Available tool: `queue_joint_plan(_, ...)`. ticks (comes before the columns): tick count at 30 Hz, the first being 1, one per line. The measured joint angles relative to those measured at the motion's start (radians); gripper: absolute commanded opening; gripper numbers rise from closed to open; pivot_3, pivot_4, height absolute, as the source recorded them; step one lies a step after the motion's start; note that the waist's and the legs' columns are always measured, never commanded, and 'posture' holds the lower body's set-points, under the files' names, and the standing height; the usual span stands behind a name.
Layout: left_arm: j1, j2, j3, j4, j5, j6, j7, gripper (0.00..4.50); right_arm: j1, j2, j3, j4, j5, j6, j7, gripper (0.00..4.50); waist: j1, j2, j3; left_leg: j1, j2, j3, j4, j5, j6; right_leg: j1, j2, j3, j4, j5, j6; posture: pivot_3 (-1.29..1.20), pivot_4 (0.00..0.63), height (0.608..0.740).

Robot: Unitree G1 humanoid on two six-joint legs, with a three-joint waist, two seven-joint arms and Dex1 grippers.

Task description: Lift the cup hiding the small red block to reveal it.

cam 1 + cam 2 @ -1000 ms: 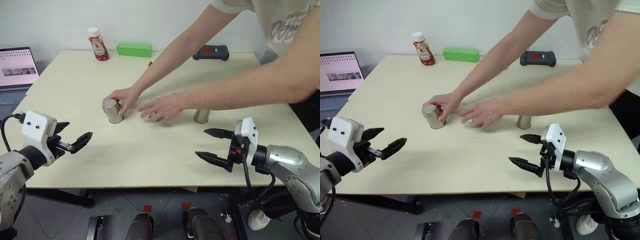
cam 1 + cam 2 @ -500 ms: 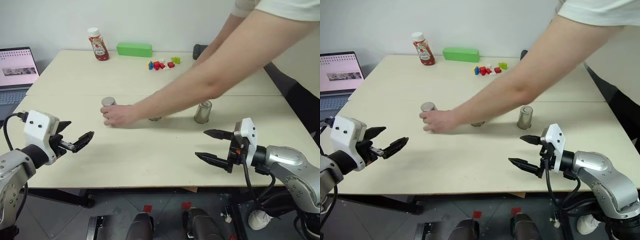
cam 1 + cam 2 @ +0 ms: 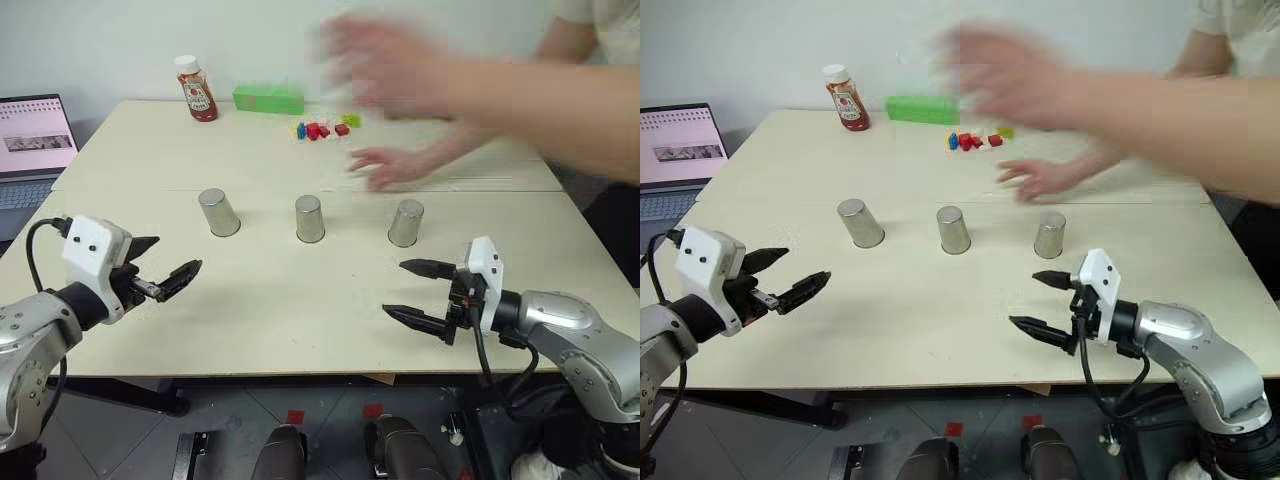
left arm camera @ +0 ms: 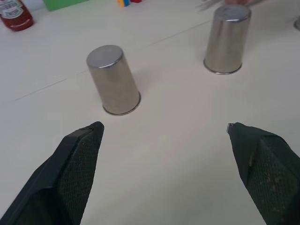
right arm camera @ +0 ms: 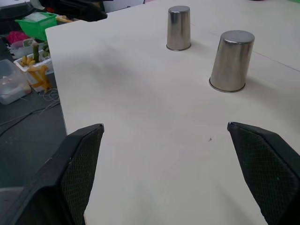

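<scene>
A pale wooden table [image 3: 260, 300] stands against a white wall, and three identical silver cups sit on it in a row across the middle.

The left gripper [image 3: 168, 283] hovers low over the near left part of the table, its two black fingers spread wide with nothing between them, aimed toward the cups. The right gripper [image 3: 415, 292] hovers over the near right part, fingers likewise spread and empty.

Nearest the left gripper is the left cup [image 3: 218, 212]; the middle cup [image 3: 310, 218] and the right cup [image 3: 406, 222] follow, each well apart from its neighbour. All three stand mouth down, long axis upright, narrow closed end on top. Which one covers the small red block cannot be told.

Beyond the cups, a person's blurred hand [image 3: 385, 167] hangs above the table. Farther back lie small coloured bricks [image 3: 322, 128], a green box [image 3: 268, 99] and a ketchup bottle [image 3: 196, 88]. A laptop [image 3: 35, 140] sits off the table's left edge.
</scene>
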Motion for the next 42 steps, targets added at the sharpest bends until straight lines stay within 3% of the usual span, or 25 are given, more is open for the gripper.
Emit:
queue_joint_plan(9,0.082,0.070,0.003,-0.027,-0.019,-0.017,-0.134,4.48,-0.139,0.110,0.097,0.094,-0.059,0.015,-0.048,4.50,-0.006,0.000,0.000,0.000,0.000,0.000,0.000,0.000,0.000,0.000,0.000,0.000,0.000,0.000,0.000,0.00,0.150,0.740)
queue_joint_plan(18,0.057,0.131,-0.050,-0.026,-0.016,-0.053,-0.244,4.48,-0.365,0.324,0.203,0.328,-0.218,0.035,-0.204,4.50,-0.008,0.000,0.000,-0.001,0.000,0.000,-0.001,0.000,0.000,-0.002,0.000,0.000,0.001,0.000,-0.001,0.00,0.150,0.740)
queue_joint_plan(28,-0.012,0.146,-0.097,-0.008,-0.017,-0.046,-0.275,4.48,-0.631,0.581,0.210,0.802,-0.371,-0.073,-0.321,4.50,-0.017,0.001,0.000,-0.003,0.000,0.001,-0.002,0.000,0.000,-0.005,0.000,0.000,0.001,0.000,-0.001,0.00,0.150,0.740)
queue_joint_plan(42,-0.030,0.153,-0.112,0.009,-0.013,-0.045,-0.279,4.48,-0.899,0.723,0.166,1.415,-0.513,-0.392,-0.338,4.50,-0.023,0.001,0.000,-0.009,0.000,0.001,-0.003,0.000,0.000,-0.010,0.000,0.000,0.002,0.003,-0.006,0.00,0.150,0.740)
